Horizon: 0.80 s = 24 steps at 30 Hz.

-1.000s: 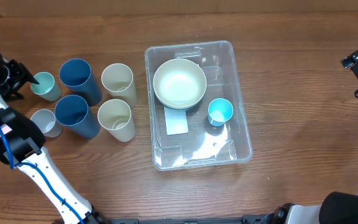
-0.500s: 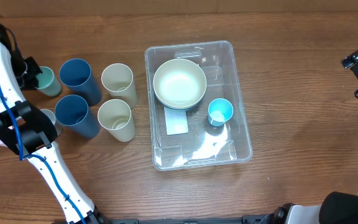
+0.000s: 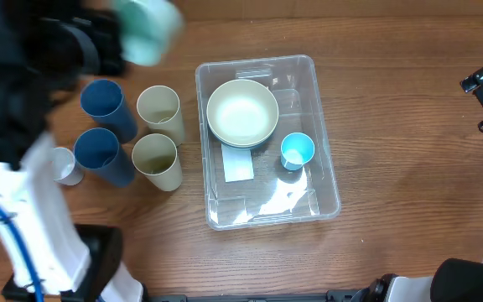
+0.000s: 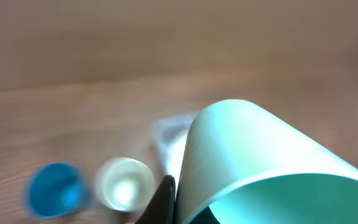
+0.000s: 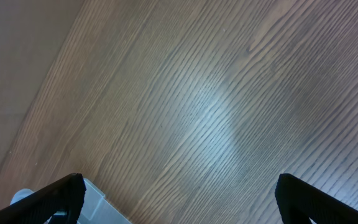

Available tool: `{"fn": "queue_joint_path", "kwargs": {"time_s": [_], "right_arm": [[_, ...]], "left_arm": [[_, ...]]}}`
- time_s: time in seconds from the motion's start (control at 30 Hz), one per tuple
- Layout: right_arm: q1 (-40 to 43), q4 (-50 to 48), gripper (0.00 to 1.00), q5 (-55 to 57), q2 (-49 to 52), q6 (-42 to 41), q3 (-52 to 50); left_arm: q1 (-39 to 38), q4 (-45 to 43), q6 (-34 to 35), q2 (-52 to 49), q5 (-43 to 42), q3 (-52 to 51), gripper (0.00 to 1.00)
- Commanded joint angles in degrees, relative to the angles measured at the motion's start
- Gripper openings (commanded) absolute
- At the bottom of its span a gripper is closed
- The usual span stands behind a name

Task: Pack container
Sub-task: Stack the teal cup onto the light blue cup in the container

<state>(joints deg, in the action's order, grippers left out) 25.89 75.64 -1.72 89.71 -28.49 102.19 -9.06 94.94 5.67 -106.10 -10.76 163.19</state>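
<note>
**Left claw** (image 3: 114,44): pinching the mint cup (image 4: 260,162). One dark finger shows against the cup wall in the wrist view. Both are raised high toward the overhead camera and blurred, above the table's far-left corner.

**Right claw** (image 5: 179,186): spread, empty, hanging over bare wood at the right edge. Unchanged from a second ago.

**Change noted:** a second ago the mint cup stood on the table at the left edge, beside the dark blue cups, with the left claw closing in on it. It is now off the wood and in the air, and its old spot is vacant.

**Container** (image 3: 329,189): middle of the table, a little toward the right edge, long side running near to far. Not moved.
- Bowl (image 3: 241,113): cream, in the far half, partly over the label (image 3: 238,166).
- Blue cup (image 3: 297,151): small, upright, against the right wall.
- Near half: free floor.

**Left side, on the table:**
- Dark blue cups (image 3: 103,105), two, one nearer than the other.
- Cream cups (image 3: 158,109), two, between the dark blue pair and the container.
- Pale cup (image 3: 64,165): small, just left of the nearer dark blue cup.
- Pink cup: at the far-left edge, hidden under the left arm now.

**Reading:** the pick appears done and the carry to the container comes next. Two items are packed, one is in hand, and six are waiting.
</note>
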Motion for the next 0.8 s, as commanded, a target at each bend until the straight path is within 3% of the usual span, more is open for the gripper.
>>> {"fn": "queue_joint_path", "kwargs": {"time_s": [0.0, 0.23, 0.33, 0.6, 0.67, 0.77], "right_arm": [[0.11, -0.28, 1.00, -0.07, 0.00, -0.28, 0.17], [0.11, -0.26, 1.00, -0.07, 0.00, -0.26, 0.17], [0.11, -0.28, 1.00, -0.07, 0.00, -0.28, 0.17], [0.11, -0.26, 1.00, -0.07, 0.00, -0.26, 0.17], [0.11, -0.28, 1.00, -0.07, 0.00, -0.26, 0.17], [0.11, -0.28, 1.00, -0.07, 0.00, -0.26, 0.17]], "left_arm": [[-14.84, 1.18, -3.80, -6.86, 8.31, -4.48, 0.05], [-29.92, 0.26, -7.87, -22.14, 8.94, -9.81, 0.08], [-33.53, -0.63, -8.09, -28.87, 14.08, -9.81, 0.08], [-34.47, -0.83, -8.07, -35.74, 15.15, -9.79, 0.07], [-34.42, 0.02, -6.82, -34.40, 19.61, -9.05, 0.07], [-33.68, 1.88, -3.04, -29.44, 28.22, -7.41, 0.18]]}}
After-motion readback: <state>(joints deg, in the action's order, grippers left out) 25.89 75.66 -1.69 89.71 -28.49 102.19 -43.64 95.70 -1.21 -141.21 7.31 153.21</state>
